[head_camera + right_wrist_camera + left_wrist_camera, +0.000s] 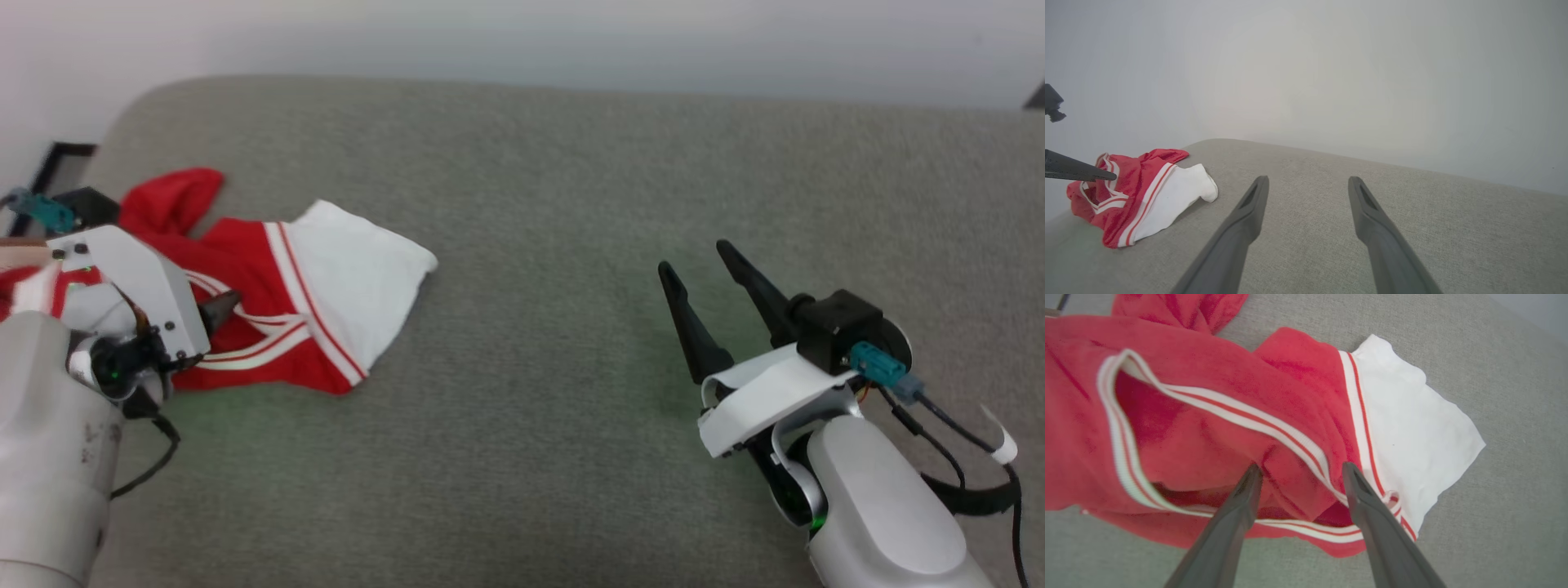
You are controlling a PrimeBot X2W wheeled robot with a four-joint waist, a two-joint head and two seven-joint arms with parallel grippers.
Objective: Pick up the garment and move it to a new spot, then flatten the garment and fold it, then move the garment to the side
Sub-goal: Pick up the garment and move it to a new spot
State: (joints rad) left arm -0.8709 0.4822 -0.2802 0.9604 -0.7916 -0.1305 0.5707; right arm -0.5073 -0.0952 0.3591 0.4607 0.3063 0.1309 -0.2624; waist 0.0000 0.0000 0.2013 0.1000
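Shirt (pixel 261 269) first: where's it sitting? (kev)

Far left corner of the grey cushion (pixel 571 163), all bunched up. One white sleeve (pixel 359 278) fans out toward the middle of the cushion, and a red flap pokes toward the far edge. The striped neck trim (pixel 1241 416) loops across the top of the pile. (jo)

And the left hand (pixel 1301 467)? (kev)

Open, nothing in it. It's right over the shirt, and from the wrist cam its two fingers straddle the red fabric just beside where the neck trim meets the sleeve stripe. Honestly can't tell if the tips are touching the cloth or just above it. From the head cam the pale left arm covers the shirt's left side, with one dark fingertip (pixel 219 309) peeking out over the trim. (jo)

Right hand (pixel 694 257)? (kev)

Also open and empty. It's over bare cushion toward the near right, well apart from the shirt, fingers pointing at the far edge. Its wrist cam has the shirt (pixel 1139 192) off at the left end, with one left finger (pixel 1081 171) reaching in over it, and a plain pale wall (pixel 1331 81) behind. (jo)

Is the shirt flat at all? (kev)

Nope, it's crumpled, only that sleeve lies fairly smooth. (jo)
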